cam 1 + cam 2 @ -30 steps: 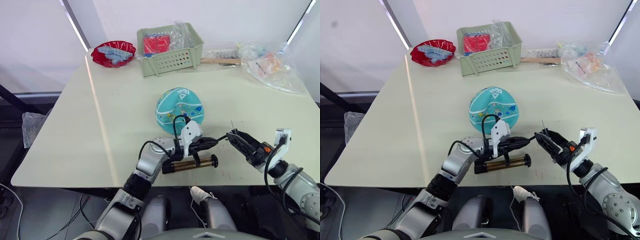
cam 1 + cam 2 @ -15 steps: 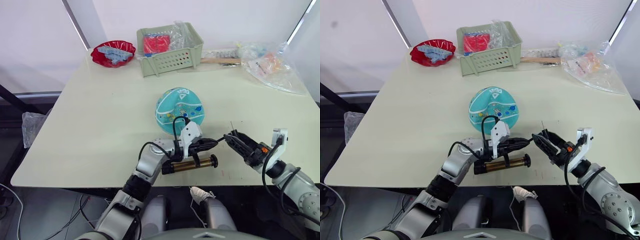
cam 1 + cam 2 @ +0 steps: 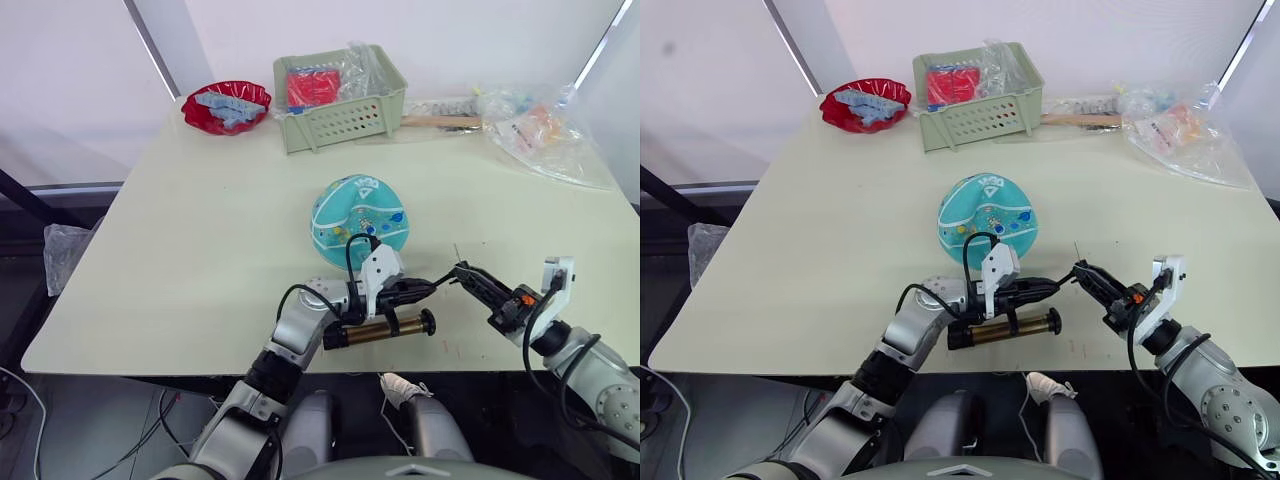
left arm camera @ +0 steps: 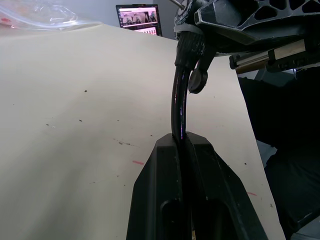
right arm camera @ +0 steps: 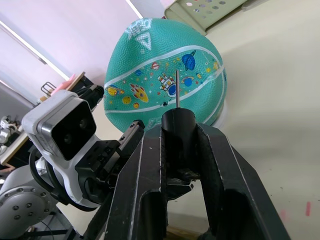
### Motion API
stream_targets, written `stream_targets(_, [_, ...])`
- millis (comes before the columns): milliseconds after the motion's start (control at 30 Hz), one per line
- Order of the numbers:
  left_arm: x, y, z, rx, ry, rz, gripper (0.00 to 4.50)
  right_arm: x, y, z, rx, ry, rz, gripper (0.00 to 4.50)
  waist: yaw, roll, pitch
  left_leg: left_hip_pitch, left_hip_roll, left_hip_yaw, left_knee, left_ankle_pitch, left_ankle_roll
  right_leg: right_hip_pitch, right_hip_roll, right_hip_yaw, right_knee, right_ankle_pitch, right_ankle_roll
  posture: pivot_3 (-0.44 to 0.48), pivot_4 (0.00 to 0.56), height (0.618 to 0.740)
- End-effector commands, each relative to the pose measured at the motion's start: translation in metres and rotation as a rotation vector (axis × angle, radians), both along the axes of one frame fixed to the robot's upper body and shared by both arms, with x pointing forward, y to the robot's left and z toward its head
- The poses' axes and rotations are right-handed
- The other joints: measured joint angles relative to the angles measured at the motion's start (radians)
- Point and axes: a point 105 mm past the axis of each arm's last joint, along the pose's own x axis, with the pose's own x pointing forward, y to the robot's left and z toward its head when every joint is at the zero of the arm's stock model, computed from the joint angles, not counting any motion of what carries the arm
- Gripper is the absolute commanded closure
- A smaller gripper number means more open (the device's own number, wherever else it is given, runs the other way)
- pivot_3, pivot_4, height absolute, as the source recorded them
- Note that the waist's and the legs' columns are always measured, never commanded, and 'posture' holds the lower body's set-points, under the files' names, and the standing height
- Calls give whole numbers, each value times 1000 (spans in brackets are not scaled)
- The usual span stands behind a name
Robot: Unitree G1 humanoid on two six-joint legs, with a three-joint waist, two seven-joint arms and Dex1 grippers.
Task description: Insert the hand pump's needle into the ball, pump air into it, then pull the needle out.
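Observation:
The teal ball (image 3: 358, 222) with cartoon prints lies mid-table. In front of it the bronze hand pump (image 3: 380, 329) lies near the table's front edge. My left gripper (image 3: 425, 287) is shut on the pump's black hose (image 4: 179, 107), just behind the fitting. To its right, my right gripper (image 3: 462, 270) is shut on the small black fitting (image 5: 178, 125). The thin needle (image 5: 177, 88) sticks out past its fingertips and points toward the ball, a short way off it.
A green basket (image 3: 340, 98) with red packets stands at the back, with a red bowl (image 3: 226, 107) of blue pieces to its left. Clear plastic bags (image 3: 545, 130) and a wooden stick (image 3: 440, 121) lie at the back right. Both arms work close to the table's front edge (image 3: 300, 372).
My right gripper's fingers have closed from wide open onto the needle's fitting. The left gripper, the pump and the ball have stayed where they were.

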Motion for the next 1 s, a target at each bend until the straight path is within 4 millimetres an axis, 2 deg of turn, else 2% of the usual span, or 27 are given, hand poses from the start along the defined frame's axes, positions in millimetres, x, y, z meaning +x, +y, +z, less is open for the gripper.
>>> stream_targets(33, [-7, -6, 17, -48, -50, -40, 4500, 0, -2, 6, -32, -42, -11, 4163, 0, 0, 0, 0, 0, 0, 0, 0, 0, 0, 0, 0, 0, 0, 0, 0, 150, 737])
stream_targets(367, [-7, -3, 18, -47, -73, -39, 4500, 1, -7, 6, -51, -41, -15, 4163, 0, 0, 0, 0, 0, 0, 0, 0, 0, 0, 0, 0, 0, 0, 0, 0, 150, 737])
stream_targets(400, [-6, -1, 20, -45, -87, -44, 3735, 1, -7, 9, -47, -44, -5, 4163, 0, 0, 0, 0, 0, 0, 0, 0, 0, 0, 0, 0, 0, 0, 0, 0, 150, 737])
stream_targets(433, [-6, 0, 21, -44, -97, -48, 3406, 2, -7, 11, -45, -46, 2, 4163, 0, 0, 0, 0, 0, 0, 0, 0, 0, 0, 0, 0, 0, 0, 0, 0, 150, 737])
stream_targets(667, [-7, 14, 35, -63, -150, -60, 21, 0, -13, 22, -131, -131, 49, 4163, 0, 0, 0, -1, 0, 0, 0, 0, 0, -1, 0, 0, 0, 0, 0, 0, 150, 737])
stream_targets(800, [-10, 26, 48, -72, -185, -56, 21, -3, -22, 24, -260, -208, 75, 4163, 0, 0, 0, -1, 0, 0, 0, 0, 0, -1, 0, 0, 0, 0, 0, 0, 150, 737])
stream_targets(1000, [-4, 47, 69, -76, -247, 29, 21, -12, -32, 33, -470, -419, 142, 4163, 0, 0, 0, -1, 0, 0, 0, 0, 0, -1, 0, 0, 0, 0, 0, 0, 150, 737])
